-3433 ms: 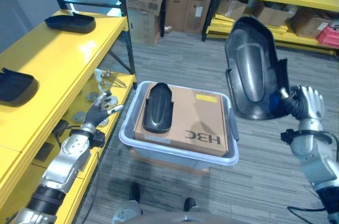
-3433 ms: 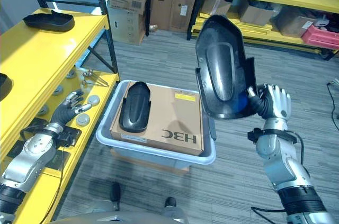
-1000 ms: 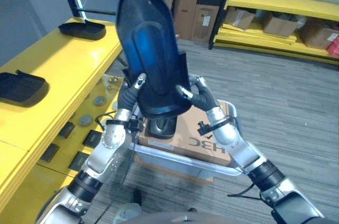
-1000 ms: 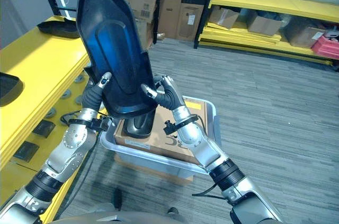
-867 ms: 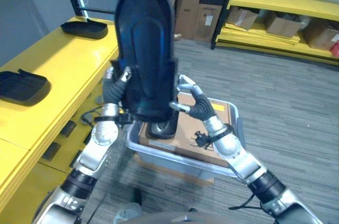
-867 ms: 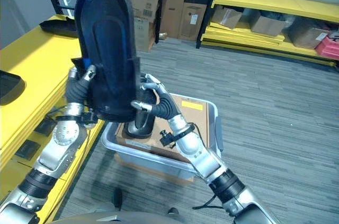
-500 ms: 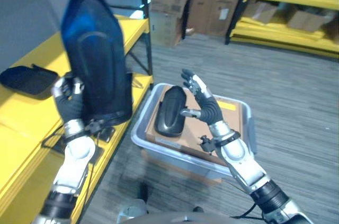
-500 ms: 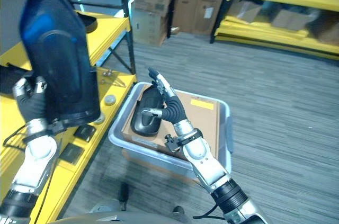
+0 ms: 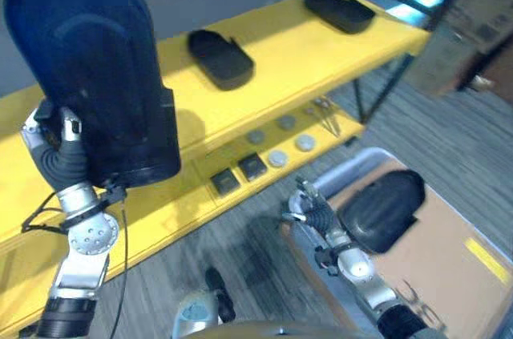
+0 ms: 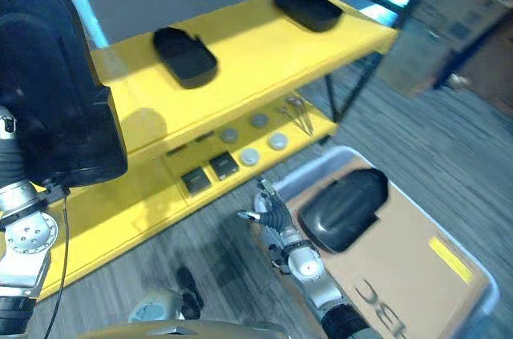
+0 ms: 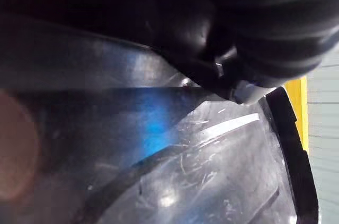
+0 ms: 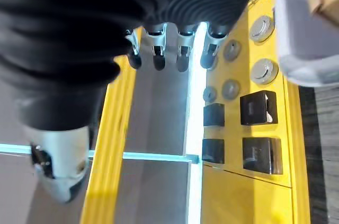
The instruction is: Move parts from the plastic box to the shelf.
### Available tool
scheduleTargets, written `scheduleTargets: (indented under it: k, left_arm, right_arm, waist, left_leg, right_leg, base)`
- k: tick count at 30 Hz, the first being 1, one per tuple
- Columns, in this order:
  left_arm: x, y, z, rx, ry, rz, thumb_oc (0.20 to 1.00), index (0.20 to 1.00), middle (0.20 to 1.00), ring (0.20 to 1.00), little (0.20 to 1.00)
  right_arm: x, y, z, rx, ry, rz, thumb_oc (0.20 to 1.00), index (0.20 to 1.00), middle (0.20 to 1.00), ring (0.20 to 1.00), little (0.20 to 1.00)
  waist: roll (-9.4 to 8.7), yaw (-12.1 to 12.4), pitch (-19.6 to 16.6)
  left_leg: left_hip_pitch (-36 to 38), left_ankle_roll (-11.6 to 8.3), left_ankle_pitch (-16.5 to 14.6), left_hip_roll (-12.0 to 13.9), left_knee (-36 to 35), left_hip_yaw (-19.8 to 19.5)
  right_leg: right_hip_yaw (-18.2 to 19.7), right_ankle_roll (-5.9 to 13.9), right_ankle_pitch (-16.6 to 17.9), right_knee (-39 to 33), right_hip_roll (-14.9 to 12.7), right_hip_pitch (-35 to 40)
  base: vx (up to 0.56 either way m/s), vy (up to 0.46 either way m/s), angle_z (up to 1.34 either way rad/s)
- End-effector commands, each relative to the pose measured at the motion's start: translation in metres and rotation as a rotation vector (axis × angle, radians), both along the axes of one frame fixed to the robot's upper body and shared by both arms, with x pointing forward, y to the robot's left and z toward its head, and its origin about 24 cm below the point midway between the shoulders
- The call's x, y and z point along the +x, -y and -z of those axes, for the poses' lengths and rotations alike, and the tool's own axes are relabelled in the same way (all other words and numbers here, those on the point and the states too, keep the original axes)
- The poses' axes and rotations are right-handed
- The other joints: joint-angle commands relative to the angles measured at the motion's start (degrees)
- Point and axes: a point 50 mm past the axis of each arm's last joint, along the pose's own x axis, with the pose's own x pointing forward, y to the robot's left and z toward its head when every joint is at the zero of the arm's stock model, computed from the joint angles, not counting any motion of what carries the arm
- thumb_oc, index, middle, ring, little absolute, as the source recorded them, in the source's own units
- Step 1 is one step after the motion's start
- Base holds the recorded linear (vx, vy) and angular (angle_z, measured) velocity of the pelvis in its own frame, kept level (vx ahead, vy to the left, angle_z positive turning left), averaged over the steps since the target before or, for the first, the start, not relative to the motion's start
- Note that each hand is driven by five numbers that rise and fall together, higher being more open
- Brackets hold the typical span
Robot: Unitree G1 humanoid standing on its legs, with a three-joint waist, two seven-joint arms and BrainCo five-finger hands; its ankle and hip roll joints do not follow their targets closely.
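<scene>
The left hand (image 9: 60,159) is curled round the big black plastic part (image 9: 88,66), holding it upright in front of the long yellow shelf (image 9: 272,58); the right hand (image 10: 268,211) hangs with loose, straight fingers beside the grey plastic box (image 9: 337,183), where another black part (image 9: 381,209) lies on brown cardboard (image 9: 449,267).

Black part (image 9: 88,66) in L hand (image 9: 60,155)

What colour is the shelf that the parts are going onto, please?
The shelf is bright yellow, with dark parts lying on it; the right eye view shows it best.
</scene>
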Motion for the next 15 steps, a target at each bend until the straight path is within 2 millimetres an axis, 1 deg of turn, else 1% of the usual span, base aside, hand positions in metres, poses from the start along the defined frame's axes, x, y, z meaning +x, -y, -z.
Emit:
scheduleTargets:
  k: [1,2,3,4,5,6,7,8,9,10,11,12,14,15]
  left_arm:
    - [-0.006,0.007,-0.04,0.151,0.18,0.068,0.2,0.2,0.2,0.2,0.2]
    - [-0.003,0.008,-0.043,0.159,0.177,0.083,0.2,0.2,0.2,0.2,0.2]
    - [0.002,0.012,-0.045,0.173,0.166,0.118,0.2,0.2,0.2,0.2,0.2]
    - [0.004,0.013,-0.046,0.171,0.162,0.121,0.2,0.2,0.2,0.2,0.2]
    - [0.009,0.017,-0.045,0.161,0.161,0.153,0.2,0.2,0.2,0.2,0.2]
    - [0.015,0.023,-0.044,0.138,0.155,0.187,0.2,0.2,0.2,0.2,0.2]
    - [0.017,0.024,-0.043,0.132,0.153,0.192,0.2,0.2,0.2,0.2,0.2]
    - [0.019,0.026,-0.043,0.119,0.15,0.197,0.2,0.2,0.2,0.2,0.2]
    - [0.021,0.027,-0.042,0.102,0.143,0.211,0.2,0.2,0.2,0.2,0.2]
    - [0.023,0.027,-0.042,0.093,0.139,0.215,0.2,0.2,0.2,0.2,0.2]
    - [0.024,0.029,-0.042,0.09,0.138,0.212,0.2,0.2,0.2,0.2,0.2]
    - [0.025,0.03,-0.042,0.092,0.133,0.207,0.2,0.2,0.2,0.2,0.2]
    - [0.028,0.029,-0.042,0.08,0.099,0.182,0.2,0.2,0.2,0.2,0.2]
    - [0.028,0.024,-0.04,0.049,0.08,0.172,0.2,0.2,0.2,0.2,0.2]
  right_arm:
    - [0.012,-0.015,-0.008,0.032,0.061,-0.003,1.0,1.0,1.0,1.0,1.0]
    - [0.012,-0.014,-0.003,0.029,0.03,0.006,1.0,1.0,1.0,1.0,1.0]
    - [0.011,-0.012,0.005,0.019,-0.02,0.021,1.0,1.0,1.0,1.0,1.0]
    - [0.01,-0.012,0.007,0.012,-0.036,0.015,1.0,1.0,1.0,1.0,1.0]
    - [0.008,-0.009,0.011,0.001,-0.06,0.027,1.0,1.0,1.0,1.0,1.0]
    - [0.001,-0.004,0.021,-0.027,-0.121,0.018,1.0,1.0,1.0,1.0,1.0]
    - [-0.002,-0.002,0.023,-0.039,-0.135,0.017,1.0,1.0,1.0,1.0,1.0]
    - [-0.008,0.002,0.029,-0.051,-0.172,0.022,1.0,1.0,1.0,1.0,1.0]
    - [-0.014,0.01,0.036,-0.051,-0.204,0.043,1.0,1.0,1.0,1.0,1.0]
    - [-0.017,0.014,0.04,-0.042,-0.228,0.053,1.0,1.0,1.0,1.0,1.0]
    - [-0.024,0.028,0.05,0.014,-0.287,0.103,1.0,1.0,1.0,1.0,1.0]
    - [-0.027,0.032,0.054,0.038,-0.318,0.121,1.0,1.0,1.0,1.0,1.0]
    - [-0.033,0.038,0.068,0.07,-0.434,0.15,1.0,1.0,1.0,1.0,1.0]
    - [-0.041,0.044,0.082,0.074,-0.546,0.174,1.0,1.0,1.0,1.0,1.0]
  waist:
    - [2.93,1.0,-2.6]
    - [3.09,0.9,-2.7]
    - [3.01,-0.1,-2.6]
    - [2.96,-0.4,-2.6]
    - [2.72,-1.9,-2.3]
    - [2.26,-4.1,-2.2]
    - [2.09,-4.8,-2.2]
    - [1.99,-5.7,-2.1]
    - [1.7,-6.5,-2.2]
    - [1.58,-6.8,-2.3]
    - [1.36,-7.1,-2.5]
    - [1.22,-7.1,-2.7]
    - [1.01,-6.8,-3.1]
    - [1.08,-6.5,-2.7]
  left_leg:
    - [3.9,-7.5,-4.3,6.6,-2.6,-6.4]
    - [4.0,-7.0,-4.6,5.8,-3.2,-7.9]
    - [4.4,-6.38,-5.1,4.6,-4.3,-10.6]
    - [4.4,-6.27,-5.3,4.3,-4.3,-11.4]
    - [4.1,-5.9,-5.9,3.4,-4.4,-14.8]
    - [4.0,-5.51,-6.8,2.0,-4.5,-19.0]
    - [4.0,-5.45,-7.1,1.5,-4.6,-20.2]
    - [3.3,-5.18,-6.3,1.0,-4.7,-21.3]
    - [3.3,-5.27,-6.6,0.3,-4.9,-22.8]
    - [3.4,-5.31,-6.8,-0.1,-4.9,-23.5]
    - [2.9,-5.53,-6.9,-0.9,-4.9,-25.4]
    - [2.8,-5.63,-7.0,-1.1,-4.9,-25.7]
    - [3.1,-5.72,-7.2,-1.6,-4.9,-26.6]
    - [3.2,-5.59,-8.1,-2.2,-3.2,-26.3]
  right_leg:
    - [0.4,-2.82,-4.5,4.8,1.6,-7.0]
    - [1.5,-2.65,-4.6,6.9,0.8,-7.8]
    - [6.5,-1.97,-4.3,9.6,0.7,-10.3]
    - [7.8,-1.85,-4.4,9.8,1.0,-10.9]
    - [13.2,-2.01,-5.9,8.7,4.2,-12.6]
    - [19.3,-2.28,-6.1,6.2,7.7,-14.1]
    - [21.0,-2.25,-5.7,5.1,8.5,-14.4]
    - [22.6,-2.66,-3.5,2.9,10.0,-15.2]
    - [24.8,-2.68,-2.4,0.7,11.1,-15.3]
    - [25.7,-2.7,-1.7,-0.6,11.7,-15.2]
    - [27.8,-3.19,-0.8,-3.3,13.2,-14.6]
    - [28.2,-3.3,-0.7,-3.9,13.4,-14.3]
    - [29.0,-3.59,-0.8,-4.7,13.8,-13.9]
    - [29.5,-4.38,-1.8,-4.0,13.9,-13.7]
  base:
    - [0.13,0.347,0.6]
    - [0.13,0.178,0.51]
    - [0.12,0.136,0.77]
    - [0.14,0.06,0.94]
    - [0.15,0.01,1.43]
    - [0.15,-0.012,1.65]
    - [0.07,-0.017,1.94]
    - [0.03,-0.048,1.63]
    - [0.03,-0.074,1.5]
    - [0.12,-0.157,1.36]
    - [0.11,-0.164,1.09]
    - [0.11,-0.23,1.02]
    - [0.07,-0.235,0.96]
    - [0.03,-0.185,0.79]
